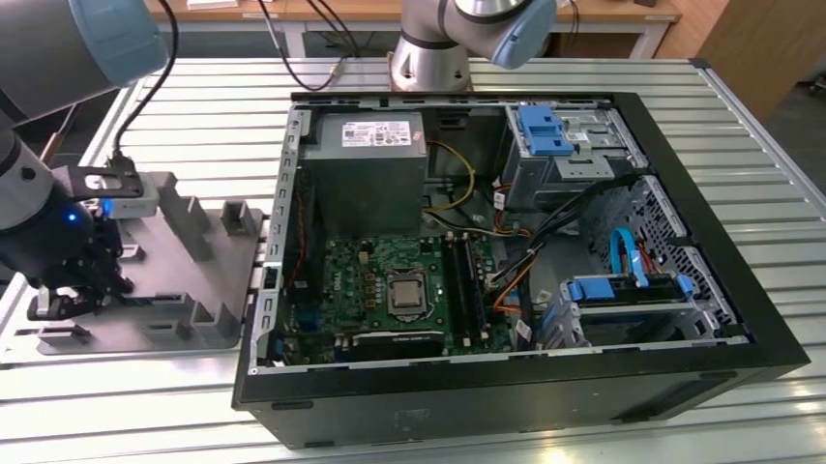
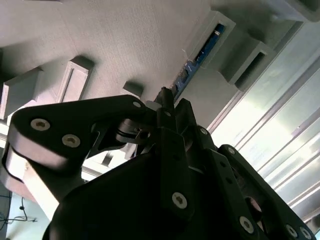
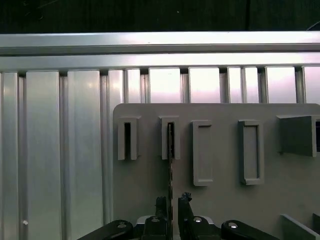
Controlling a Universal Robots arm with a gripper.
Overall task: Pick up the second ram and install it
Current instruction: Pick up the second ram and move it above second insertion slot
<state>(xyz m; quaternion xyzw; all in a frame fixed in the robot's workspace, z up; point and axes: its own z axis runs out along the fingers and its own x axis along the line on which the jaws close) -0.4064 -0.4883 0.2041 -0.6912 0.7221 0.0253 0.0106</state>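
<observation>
While the second ram (image 3: 170, 165) stands on edge in a slotted holder block (image 3: 163, 142) of the grey holder plate (image 3: 250, 205), the hand (image 3: 172, 201) sits low over its upper edge, with one side of the hand to each flat face. Whether the hand is clamped on the stick or merely straddling it cannot be told from either wrist view.

Location: the holder plate lies flat on the slatted aluminium counter (image 1: 168, 97), close to the counter's edge on the exterior view's left. The open computer case (image 1: 516, 391) occupies the counter's middle, right beside the plate, with the green motherboard (image 1: 368, 280) exposed inside.

Handling assessment: the stick is judged light, thin and stiff, but brittle if twisted or bent across its length. Its visible face has raised chips, so an off-centre hold may let it pivot. The soundest hold is judged to be across the two flat faces near mid-length, high on the stick and clear of the lower contact edge. How far along the stick the hand now sits is hidden.
</observation>
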